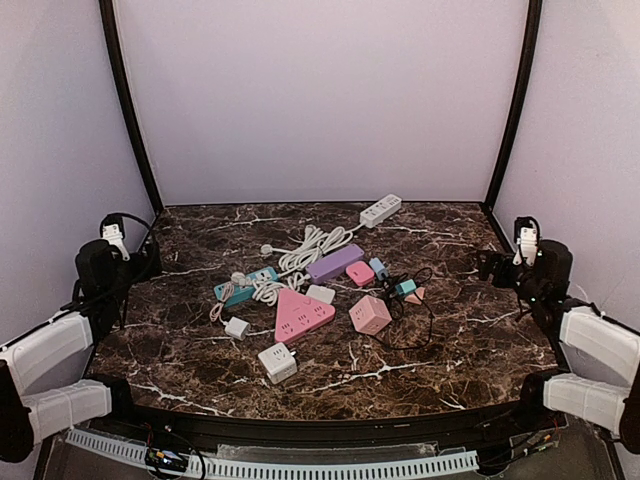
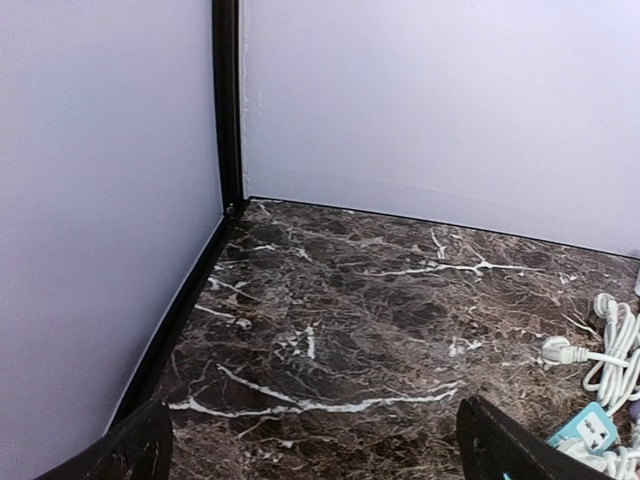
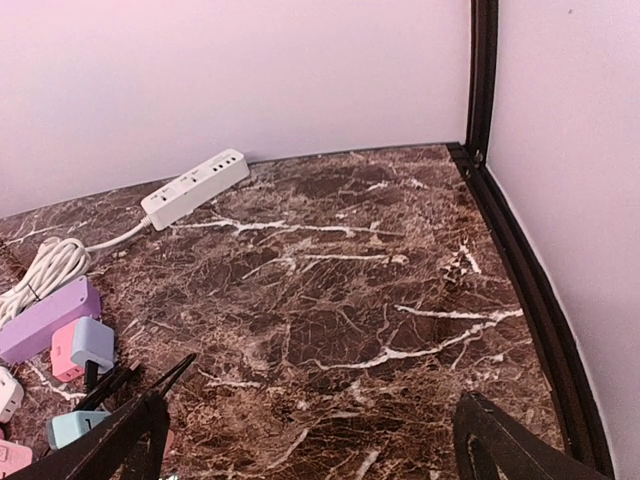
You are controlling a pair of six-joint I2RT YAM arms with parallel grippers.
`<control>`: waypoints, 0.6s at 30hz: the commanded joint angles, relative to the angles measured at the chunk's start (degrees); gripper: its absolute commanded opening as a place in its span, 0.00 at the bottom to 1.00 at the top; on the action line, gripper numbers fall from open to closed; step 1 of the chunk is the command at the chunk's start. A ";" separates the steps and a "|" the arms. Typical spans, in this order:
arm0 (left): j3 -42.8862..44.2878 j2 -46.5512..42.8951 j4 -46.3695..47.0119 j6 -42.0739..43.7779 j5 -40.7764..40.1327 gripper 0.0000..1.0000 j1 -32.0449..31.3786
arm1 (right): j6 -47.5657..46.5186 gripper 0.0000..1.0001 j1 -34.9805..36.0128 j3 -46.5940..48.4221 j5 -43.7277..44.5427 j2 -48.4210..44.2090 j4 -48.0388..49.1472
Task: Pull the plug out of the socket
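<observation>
A cluster of sockets and plugs lies mid-table: a purple power strip (image 1: 335,263) with a pink plug (image 1: 360,273) and a blue plug (image 1: 378,268) at its right end, a teal strip (image 1: 245,285), a pink triangular socket (image 1: 302,315), a pink cube socket (image 1: 370,314) and a teal plug (image 1: 405,288) on a black cable. I cannot tell which plugs are seated. My left gripper (image 1: 145,262) (image 2: 320,455) is open and empty at the left edge. My right gripper (image 1: 490,268) (image 3: 310,450) is open and empty at the right edge. The purple strip (image 3: 45,318) shows left in the right wrist view.
A white power strip (image 1: 380,210) (image 3: 195,187) lies near the back wall, its coiled white cord (image 1: 312,243) in front. A white cube socket (image 1: 277,362) and a small white adapter (image 1: 237,327) sit at the front. Black frame posts stand in both back corners.
</observation>
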 commanded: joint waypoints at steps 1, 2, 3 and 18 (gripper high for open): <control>-6.56 -2.76 9.79 3.68 -5.92 0.99 0.15 | -3.98 0.99 -0.27 -7.43 2.94 -6.63 14.73; -7.84 -2.76 10.34 3.89 -5.36 0.99 0.14 | -4.70 0.99 -0.26 -8.88 3.48 -7.77 15.88; -8.35 -2.61 11.19 4.38 -5.31 0.99 0.13 | -5.21 0.99 -0.25 -10.03 4.30 -8.74 16.66; -13.59 2.31 15.38 5.56 -4.96 0.99 0.13 | -5.71 0.99 -0.25 -18.73 6.85 -14.45 22.71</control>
